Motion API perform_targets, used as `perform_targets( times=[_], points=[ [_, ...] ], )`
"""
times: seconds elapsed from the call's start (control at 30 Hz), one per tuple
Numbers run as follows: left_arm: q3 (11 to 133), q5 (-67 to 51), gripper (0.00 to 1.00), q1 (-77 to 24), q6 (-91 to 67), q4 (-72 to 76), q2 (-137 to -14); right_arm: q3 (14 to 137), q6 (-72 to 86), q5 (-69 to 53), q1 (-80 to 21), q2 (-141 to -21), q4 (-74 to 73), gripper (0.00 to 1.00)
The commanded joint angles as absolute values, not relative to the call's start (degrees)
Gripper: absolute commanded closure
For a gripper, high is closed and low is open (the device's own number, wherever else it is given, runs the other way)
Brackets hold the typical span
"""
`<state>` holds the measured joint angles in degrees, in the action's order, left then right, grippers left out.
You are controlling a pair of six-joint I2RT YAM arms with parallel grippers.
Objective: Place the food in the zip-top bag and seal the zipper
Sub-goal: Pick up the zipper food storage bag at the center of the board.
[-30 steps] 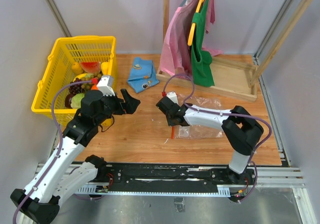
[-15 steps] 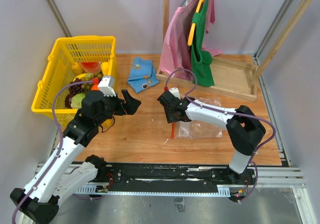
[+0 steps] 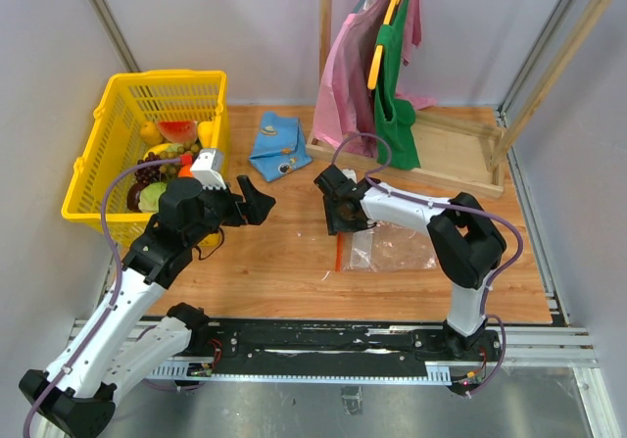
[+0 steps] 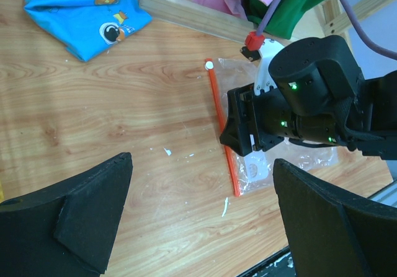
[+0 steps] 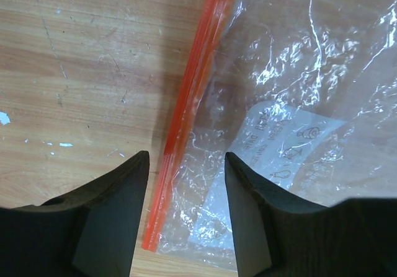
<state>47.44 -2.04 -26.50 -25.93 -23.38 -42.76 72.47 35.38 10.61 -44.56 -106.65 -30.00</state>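
Zip-top bag point(image 3: 397, 250) lies empty; right claw point(image 5: 186, 159), released, has edged along the zipper point(image 5: 189, 91) toward its far end, straddling it, seemingly ready to pinch.

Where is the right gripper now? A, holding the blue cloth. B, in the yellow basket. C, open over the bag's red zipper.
C: the right gripper is open, straddling the zipper of the clear zip-top bag.
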Motion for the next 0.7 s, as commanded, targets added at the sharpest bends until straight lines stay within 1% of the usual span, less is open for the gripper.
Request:
perform_targets(
  times=[0.0, 0.17, 0.23, 0.3, 0.53, 0.6, 0.67],
  points=[
    [46.85, -1.84, 0.01, -26.98, -25.24, -23.51, -42.01, 72.77, 36.87, 7.11, -43.17, -107.92, -31.64, 0.47],
    [46.76, -2.07, 0.01, -26.98, -25.34, -23.52, -41.93, 71.67, 37.16, 7.21, -42.7, -109.46, -31.29, 0.49],
    [46.76, -2.12, 0.01, -26.98, -25.42, -23.66, -41.92, 71.17, 37.18, 7.01, -42.5, -109.78, -30.96, 0.53],
    [46.8, -2.35, 0.01, -27.0, -25.41, -23.81, -41.92, 70.08, 37.12, 6.87, -42.52, -109.3, -30.11, 0.61],
    [46.77, -3.14, 0.01, -26.98, -25.77, -23.55, -42.01, 67.6, 36.24, 7.35, -42.53, -106.17, -28.23, 0.93],
    [46.75, -3.32, 0.01, -26.98, -25.9, -23.4, -42.01, 67.11, 35.99, 7.11, -42.54, -105.13, -27.79, 0.98],
    [46.67, -3.42, 0.01, -26.98, -26.03, -23.37, -42.1, 66.39, 35.72, 6.68, -42.52, -103.7, -27.25, 0.99]
  ],
)
